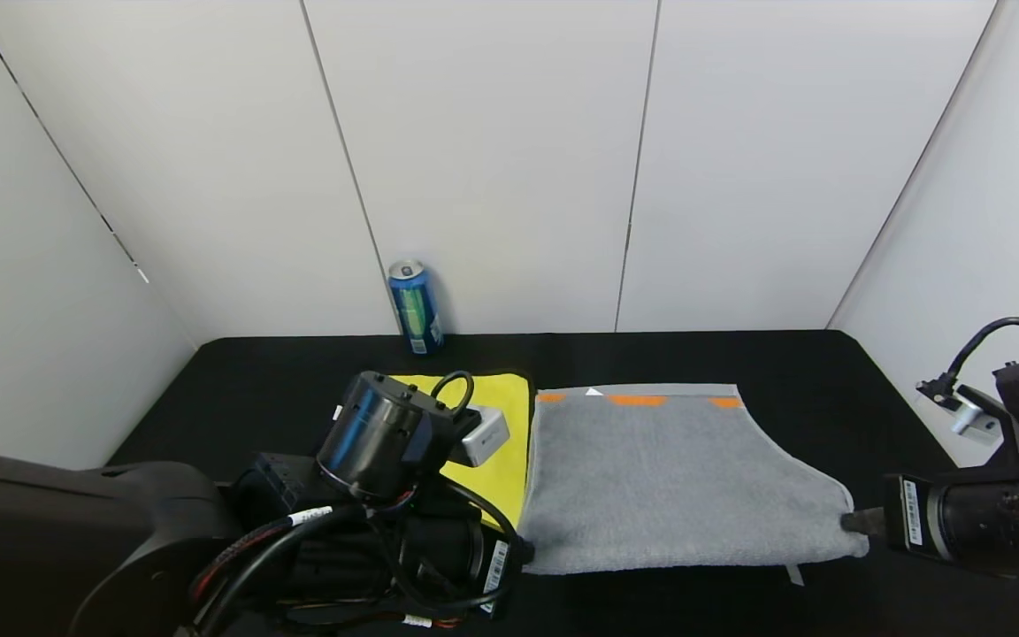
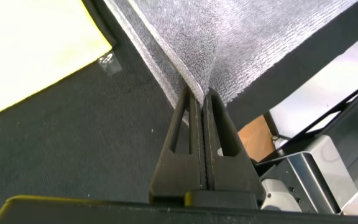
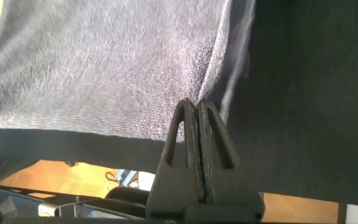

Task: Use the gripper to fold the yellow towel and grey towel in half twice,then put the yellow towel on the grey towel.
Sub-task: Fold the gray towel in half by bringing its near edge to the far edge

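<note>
Left gripper (image 2: 199, 94) and right gripper (image 3: 196, 104) each pinch a near corner of the grey towel (image 1: 664, 473); the yellow towel (image 1: 509, 433) borders its left edge.

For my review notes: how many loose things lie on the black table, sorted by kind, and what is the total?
Towels: 2, the yellow towel and the grey towel
Drink cans: 1, the blue can at the back wall
Total: 3
Each near corner of the grey towel is pinched by a gripper, the left gripper and the right gripper.
</note>
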{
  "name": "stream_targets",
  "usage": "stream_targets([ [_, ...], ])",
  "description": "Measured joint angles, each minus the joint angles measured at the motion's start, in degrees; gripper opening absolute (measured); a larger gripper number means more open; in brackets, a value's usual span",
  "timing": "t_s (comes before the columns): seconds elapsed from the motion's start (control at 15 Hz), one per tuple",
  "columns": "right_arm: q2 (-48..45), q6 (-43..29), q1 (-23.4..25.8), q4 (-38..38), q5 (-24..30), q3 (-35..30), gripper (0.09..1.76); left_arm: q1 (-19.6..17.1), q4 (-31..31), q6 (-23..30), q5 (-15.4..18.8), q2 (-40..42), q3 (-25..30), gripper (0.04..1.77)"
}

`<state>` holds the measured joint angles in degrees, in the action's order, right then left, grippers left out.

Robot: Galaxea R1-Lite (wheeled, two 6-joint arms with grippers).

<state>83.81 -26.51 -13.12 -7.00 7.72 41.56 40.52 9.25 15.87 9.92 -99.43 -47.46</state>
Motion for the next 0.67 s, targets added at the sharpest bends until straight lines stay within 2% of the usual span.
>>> stream_targets([
  [0.67, -8.35, -0.11, -1.55, -5.10, 0.00, -0.63, 0.12, 2.58, -3.57, 0.11, -2.16, 6.99, 1.02, 0.10],
])
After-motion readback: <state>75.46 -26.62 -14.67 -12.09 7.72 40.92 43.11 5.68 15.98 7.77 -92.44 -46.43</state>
